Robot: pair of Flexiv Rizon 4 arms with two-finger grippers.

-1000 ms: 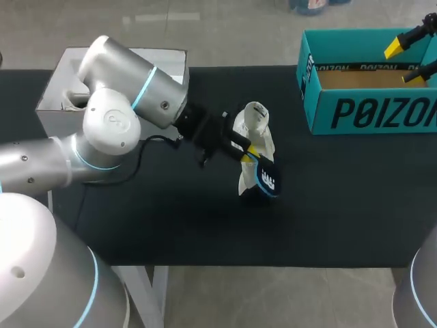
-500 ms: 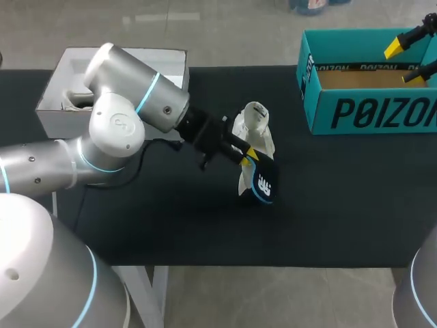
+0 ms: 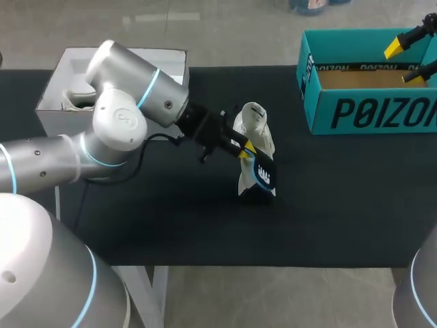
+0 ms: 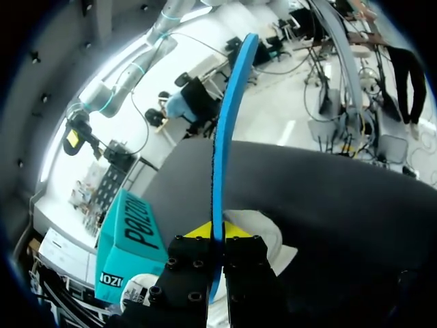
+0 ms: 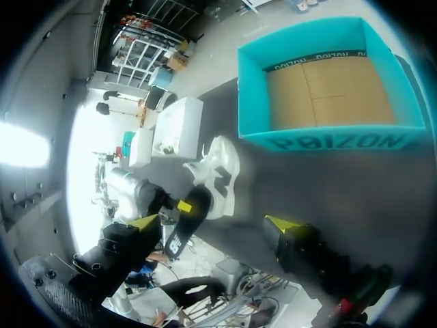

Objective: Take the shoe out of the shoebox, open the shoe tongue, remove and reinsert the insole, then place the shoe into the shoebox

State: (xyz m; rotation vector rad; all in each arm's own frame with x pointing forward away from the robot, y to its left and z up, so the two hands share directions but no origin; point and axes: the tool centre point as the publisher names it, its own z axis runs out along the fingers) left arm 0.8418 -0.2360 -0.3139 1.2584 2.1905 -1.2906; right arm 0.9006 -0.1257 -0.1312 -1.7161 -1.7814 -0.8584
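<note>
Left hand (image 3: 248, 152) pinches insole (image 3: 265, 175) (blue-edged) by shoe (image 3: 255, 127).

The white sneaker (image 3: 254, 133) sits on the table, right against the left gripper (image 3: 247, 152). That gripper's fingers pinch the insole (image 3: 264, 175), which is dark with a blue edge and white print, by one end; it sticks out ahead of them, beside the sneaker. The teal shoebox (image 3: 369, 113) stands open with its cardboard floor bare, under the right gripper (image 3: 406, 61).
</note>
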